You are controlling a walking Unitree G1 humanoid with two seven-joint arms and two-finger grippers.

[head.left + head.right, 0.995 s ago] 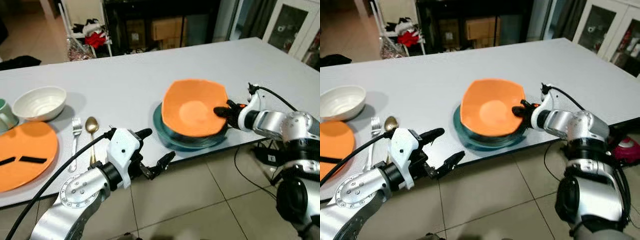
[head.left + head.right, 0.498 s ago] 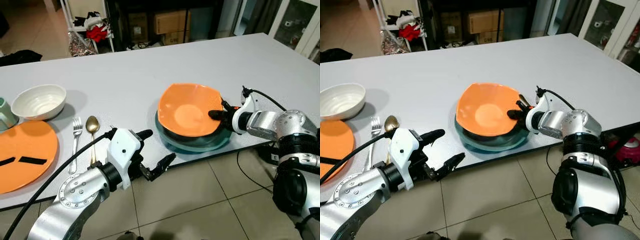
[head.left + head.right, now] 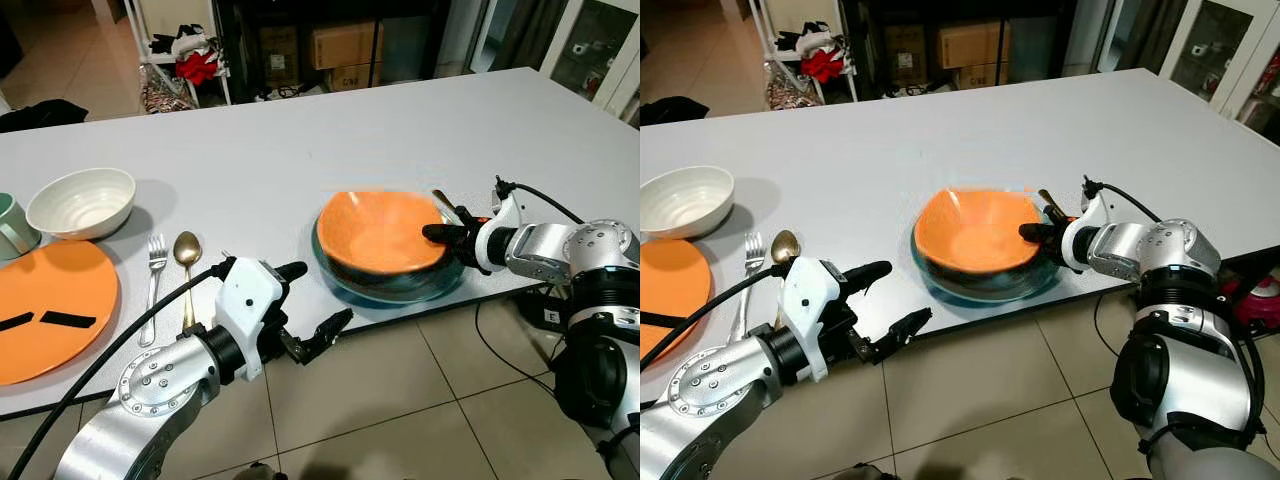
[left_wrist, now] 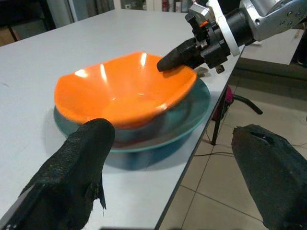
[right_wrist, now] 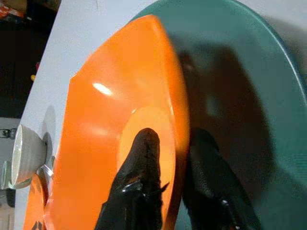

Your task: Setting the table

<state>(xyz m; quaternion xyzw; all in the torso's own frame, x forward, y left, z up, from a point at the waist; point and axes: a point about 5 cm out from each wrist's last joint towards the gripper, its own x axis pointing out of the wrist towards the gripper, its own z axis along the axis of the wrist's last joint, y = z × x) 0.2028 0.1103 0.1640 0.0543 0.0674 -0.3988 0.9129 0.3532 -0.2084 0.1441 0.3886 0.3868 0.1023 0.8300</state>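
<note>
Gripping: right end effector (image 3: 432,233) pinches orange bowl (image 3: 380,229) rim, bowl sitting in teal dish (image 3: 400,288).
Blurred: bowl's far edge; utensil behind it unclear.
Edge: dish near surface (image 3: 300,140) front edge.
Left end effector (image 3: 312,300): spread wide, empty, off the edge.

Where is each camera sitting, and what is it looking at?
Left and right eye views: on the robot's head, looking forward and down at the gray table; both silver arms show.
Left wrist view: on the left wrist, looking along the open left gripper at the orange bowl.
Right wrist view: on the right wrist, looking along its fingers, which pinch the bowl's rim.
Shared: every view has the orange bowl over the teal plate, held by the right gripper.
</note>
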